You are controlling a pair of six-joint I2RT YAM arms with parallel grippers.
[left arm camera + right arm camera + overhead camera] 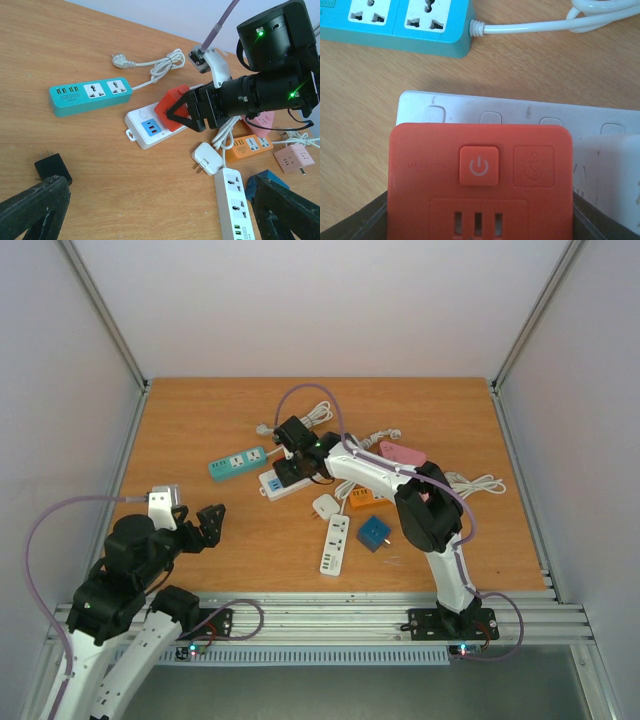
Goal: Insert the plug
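Note:
The plug is a red cube adapter (pixel 480 170) with a power button on its face. My right gripper (pixel 480 227) is shut on it, one dark finger at each side. It sits tilted right over the top of a white power strip (pixel 142 125) with a blue USB panel, at mid table (pixel 280 483). Its pins are hidden, so I cannot tell if they are in a socket. In the left wrist view the plug (pixel 172 107) shows between the right gripper's black fingers. My left gripper (pixel 205 525) stands open near the front left, holding nothing.
A teal strip (pixel 238 462) lies left of the white one. Nearby lie a second white strip (pixel 335 545), a white adapter (pixel 207 157), an orange strip (pixel 250 146), a blue cube (pixel 375 533), a pink cube (pixel 294 159) and a black adapter (pixel 52 167).

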